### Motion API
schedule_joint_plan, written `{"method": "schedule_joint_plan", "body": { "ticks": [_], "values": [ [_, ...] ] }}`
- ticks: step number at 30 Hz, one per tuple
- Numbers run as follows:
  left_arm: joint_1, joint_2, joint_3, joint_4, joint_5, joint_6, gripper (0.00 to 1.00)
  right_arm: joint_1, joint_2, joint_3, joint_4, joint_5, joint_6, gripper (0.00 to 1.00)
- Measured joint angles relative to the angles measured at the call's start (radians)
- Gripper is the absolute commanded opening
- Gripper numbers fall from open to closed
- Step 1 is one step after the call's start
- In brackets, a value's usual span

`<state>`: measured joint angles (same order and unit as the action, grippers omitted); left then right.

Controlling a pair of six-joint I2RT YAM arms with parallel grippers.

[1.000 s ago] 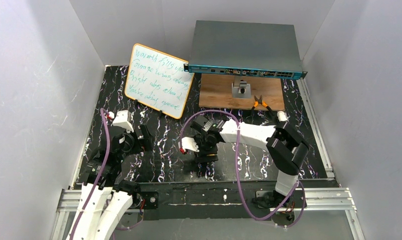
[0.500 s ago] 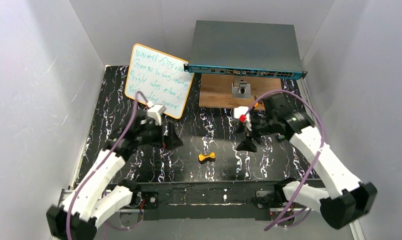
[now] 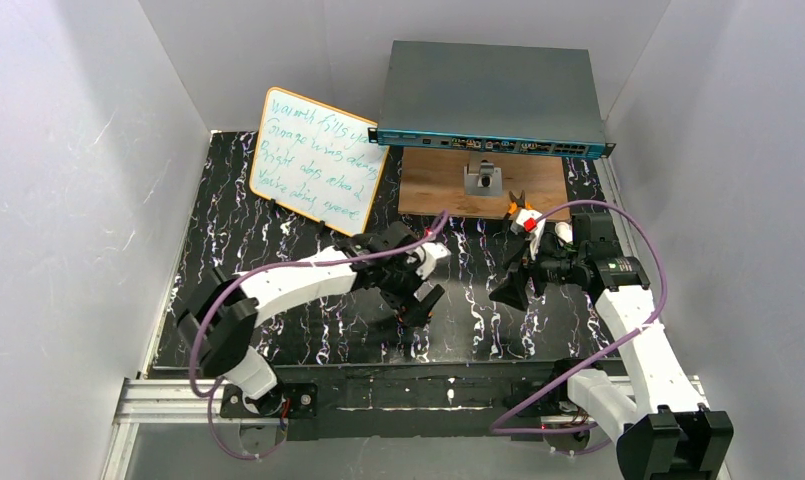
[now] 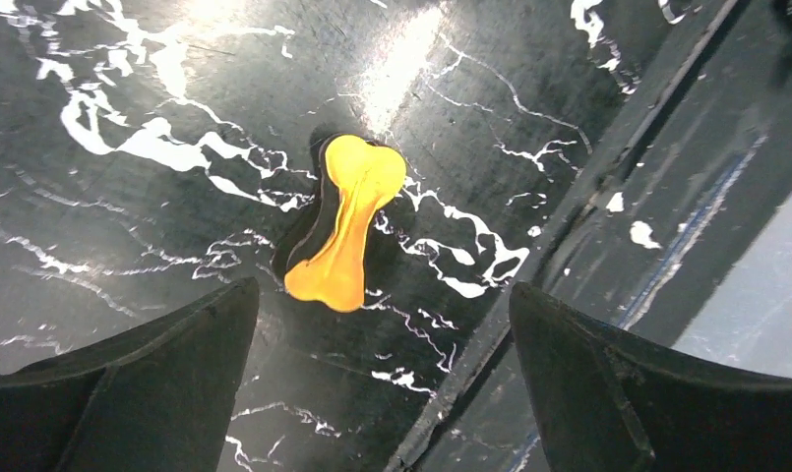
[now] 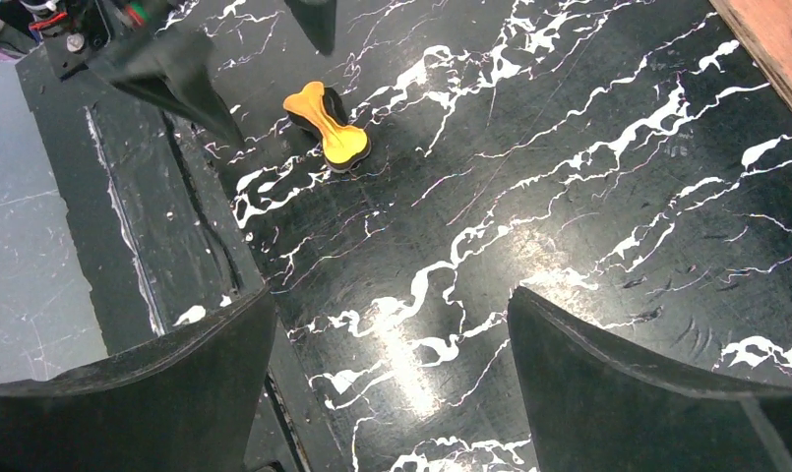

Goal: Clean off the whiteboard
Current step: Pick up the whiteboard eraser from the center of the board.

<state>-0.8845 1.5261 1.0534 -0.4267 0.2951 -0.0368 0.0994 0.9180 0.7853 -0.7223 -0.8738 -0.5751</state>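
The whiteboard (image 3: 316, 160) leans upright at the back left, its orange rim around several lines of green-blue writing. An orange bone-shaped eraser (image 4: 344, 221) with a black underside lies flat on the black marbled table near the front edge. It also shows in the right wrist view (image 5: 327, 125). My left gripper (image 3: 415, 305) hovers over the eraser, open and empty, so the top view hides it. In the left wrist view the gripper (image 4: 382, 324) stands just short of the eraser. My right gripper (image 3: 510, 285) is open and empty to the right, above bare table (image 5: 390, 300).
A grey network switch (image 3: 493, 95) stands at the back over a brown wooden board (image 3: 448, 185). A small metal part (image 3: 483, 180) and orange-handled pliers (image 3: 523, 206) lie on that board. The table's front rail (image 4: 569, 236) runs close beside the eraser.
My left arm has swung from beside the whiteboard to the table's middle, over the eraser. My right arm has moved a little to the right. The eraser has stayed in place.
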Motion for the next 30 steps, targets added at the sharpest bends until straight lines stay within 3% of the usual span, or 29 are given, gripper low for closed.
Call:
{"method": "schedule_joint_plan", "body": {
  "ticks": [11,24,30],
  "values": [
    [-0.093,0.245,0.149,-0.018,-0.098,0.088,0.61,-0.032,0.04,0.005,-0.006,-0.027,-0.002,0.93],
    [-0.113,0.288,0.166,-0.075,-0.208,0.127,0.51,-0.055,0.074,0.017,-0.023,-0.052,-0.008,0.93],
    [-0.113,0.287,0.14,-0.076,-0.207,0.136,0.39,-0.06,0.079,0.019,-0.036,-0.061,-0.013,0.93]
  ]
}}
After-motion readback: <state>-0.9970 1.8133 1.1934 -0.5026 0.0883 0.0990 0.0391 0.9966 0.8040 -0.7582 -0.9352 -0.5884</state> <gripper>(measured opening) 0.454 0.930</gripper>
